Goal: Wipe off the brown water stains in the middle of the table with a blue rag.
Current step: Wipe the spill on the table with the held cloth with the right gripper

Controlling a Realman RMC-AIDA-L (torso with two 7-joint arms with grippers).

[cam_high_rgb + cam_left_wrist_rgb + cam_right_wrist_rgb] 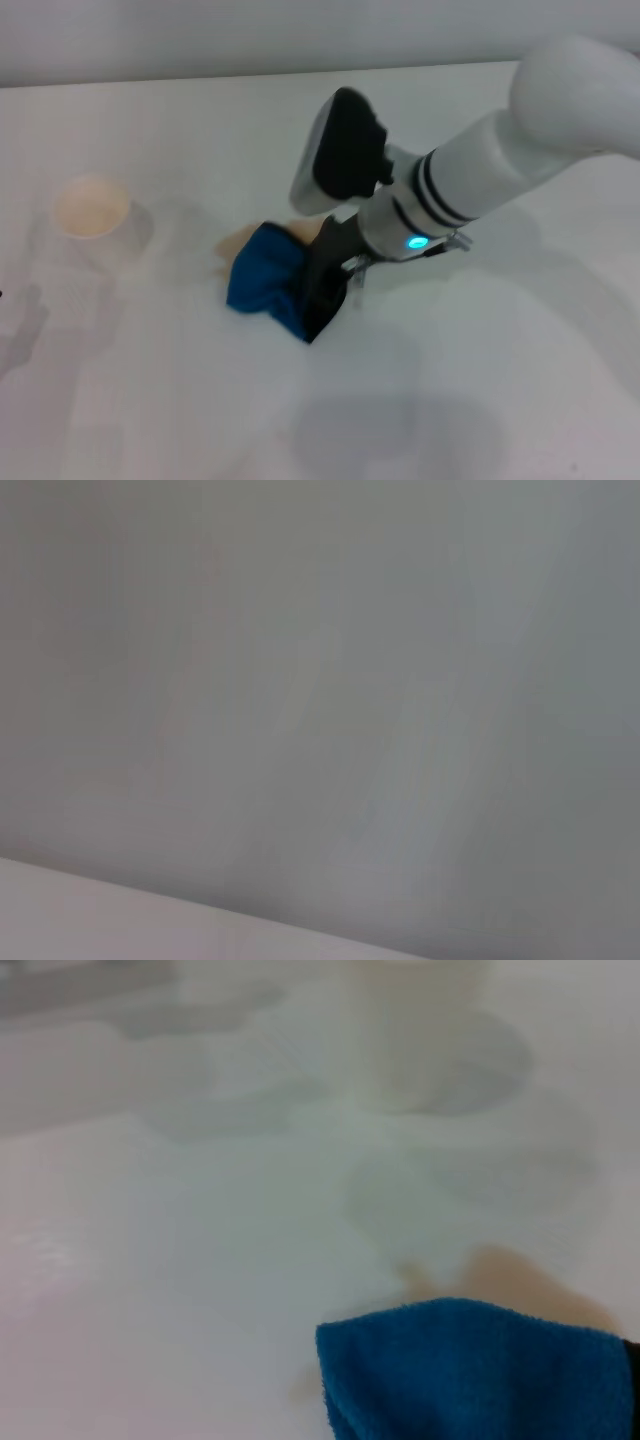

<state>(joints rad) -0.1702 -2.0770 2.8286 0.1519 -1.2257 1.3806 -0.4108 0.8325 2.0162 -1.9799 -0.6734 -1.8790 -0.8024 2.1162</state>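
Soft and fuzzy, one blue rag [480, 1370] is bunched up on the smooth white table [480, 400]. One right gripper [322, 290] has dark fingers pinching the rag's edge and holds it down on the table. Just past the gripper, one flat tan patch peeks out from under the rag: the brown water stains [240, 240]. Farther off to the side stands one round white paper cup [95, 215]. No left gripper shows.
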